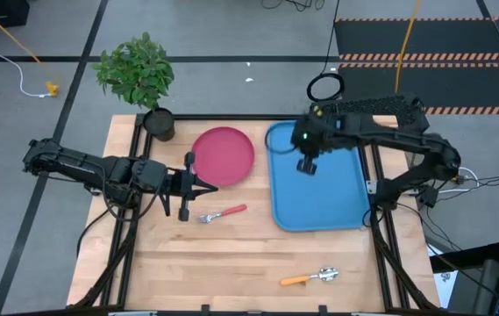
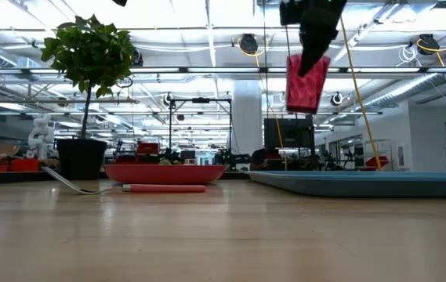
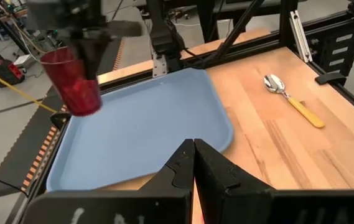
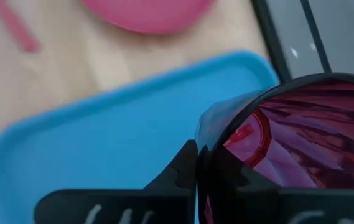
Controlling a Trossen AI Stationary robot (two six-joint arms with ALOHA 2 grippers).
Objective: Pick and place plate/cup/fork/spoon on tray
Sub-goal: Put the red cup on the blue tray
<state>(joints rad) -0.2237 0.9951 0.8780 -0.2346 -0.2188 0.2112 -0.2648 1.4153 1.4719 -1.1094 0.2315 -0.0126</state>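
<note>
Wooden slatted table (image 1: 231,254), dark frame rails along its edges, grey workshop floor around it. Landmark: large bright blue rectangular plastic tray (image 1: 319,197) with low rim, nothing resting on it yet.

Right gripper (image 1: 306,165) hangs above the tray's far end. Fingers pinching the small dark red translucent tumbler (image 2: 305,82), gripped at its rim; cup is airborne, well clear of the tray surface, hanging a little off plumb in the low view.

Round flat pink-red plastic plate (image 1: 223,156) lies on the table just beside the tray, on its left-arm side. Red-handled fork (image 1: 223,213) on the wood near the plate, apart from the tray. Orange-handled spoon (image 1: 310,277) lies beyond the tray's near end, well apart from it. Black pot with green plant (image 1: 139,79) stands past the plate, at the table's far corner.

Left gripper (image 1: 183,186) waits high near the plate's edge, on the side away from the tray; fingers pressed together in the left wrist view, holding nothing.

Step in hand, by my reading: placing the cup, first of four items. Next move calls for a straight descent to the tray floor, cup brought upright, then release. Best set toward a corner, since the plate will need most of the tray's width.
</note>
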